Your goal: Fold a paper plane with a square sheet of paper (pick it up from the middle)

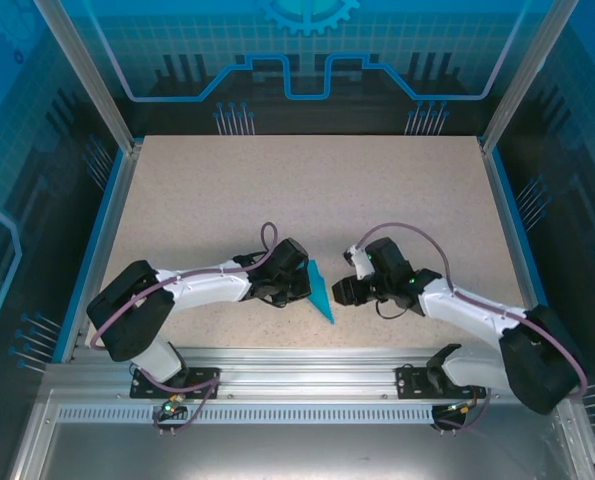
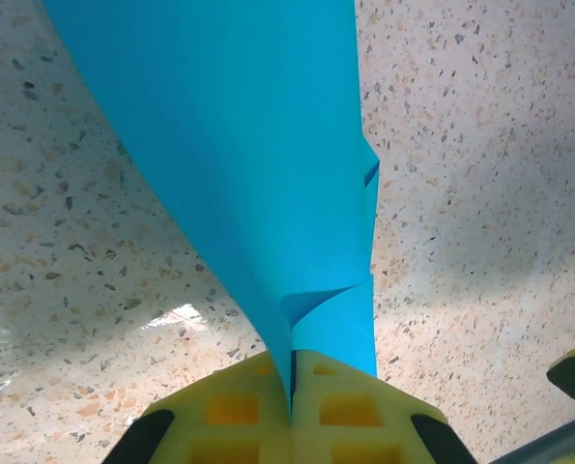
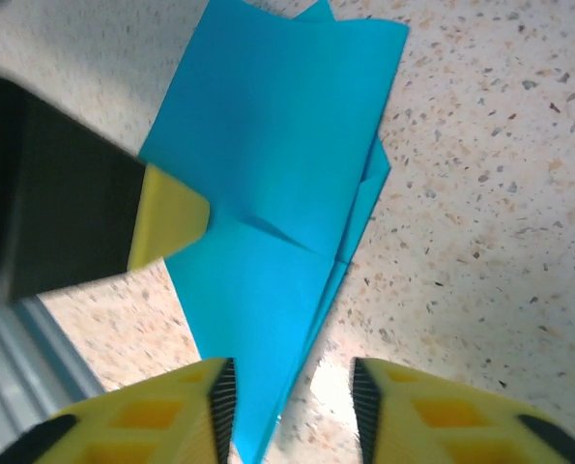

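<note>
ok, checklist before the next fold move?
1. Left hand shut on paper: ok.
2. Right hand open: ok.
3. Right hand's fingers off the paper: cannot tell, its tip sits between them.
4. Layer edges aligned: not ok, lower layers peek out along one side.
5. Paper flat on table: not ok, it curves away from the grip.

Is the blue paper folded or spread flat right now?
Folded. The paper tapers to a point, with stacked layers along its edge and a crease across it; the left gripper is shut on it.
</note>
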### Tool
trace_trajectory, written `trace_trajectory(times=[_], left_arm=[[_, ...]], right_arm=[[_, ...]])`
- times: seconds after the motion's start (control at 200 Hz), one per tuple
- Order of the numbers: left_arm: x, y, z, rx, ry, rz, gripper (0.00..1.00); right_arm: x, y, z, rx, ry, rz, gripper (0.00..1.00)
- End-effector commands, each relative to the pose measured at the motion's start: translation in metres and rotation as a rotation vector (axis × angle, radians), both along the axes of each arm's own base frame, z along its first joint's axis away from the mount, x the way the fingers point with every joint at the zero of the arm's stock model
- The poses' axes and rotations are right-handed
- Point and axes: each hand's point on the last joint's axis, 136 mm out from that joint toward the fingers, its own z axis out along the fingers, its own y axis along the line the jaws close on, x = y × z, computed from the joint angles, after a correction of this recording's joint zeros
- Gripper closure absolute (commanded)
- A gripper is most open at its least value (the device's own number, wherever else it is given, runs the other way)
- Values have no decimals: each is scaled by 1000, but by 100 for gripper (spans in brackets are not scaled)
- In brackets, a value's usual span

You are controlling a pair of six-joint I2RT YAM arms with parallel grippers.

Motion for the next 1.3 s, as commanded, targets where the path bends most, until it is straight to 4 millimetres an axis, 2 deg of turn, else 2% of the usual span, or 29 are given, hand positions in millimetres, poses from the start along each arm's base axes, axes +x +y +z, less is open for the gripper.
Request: trace_trajectory(times=[0.0, 0.19, 0.48, 0.71, 0.895, 1.01, 1.12, 1.185, 1.29], left_arm=[[-2, -1, -1, 7, 48, -2, 100], [-3, -3, -4, 10, 60, -7, 100], [-2, -5, -4, 6, 64, -12, 100], [-3, -6, -3, 1, 63, -16, 100], [-2, -5, 0, -6, 54, -8, 100], [-1, -6, 3, -14, 46, -7, 100], [-1, -6, 4, -18, 45, -6, 100], [0, -6, 4, -23, 46, 0, 100], [0, -8, 5, -32, 50, 0, 100]], right_arm=[[-1, 11, 5, -78, -200, 88, 58], [-21, 42, 1, -158, -417, 242, 56], [-29, 60, -22, -302, -523, 346, 58], [-20, 63, -34, -377, -549, 341, 65], [-20, 57, -33, -359, -569, 309, 67], [-22, 49, -20, -242, -574, 253, 66], [-25, 39, -9, -137, -576, 210, 61], [-27, 41, -4, -115, -584, 222, 57], [-30, 50, -4, -147, -595, 273, 56]])
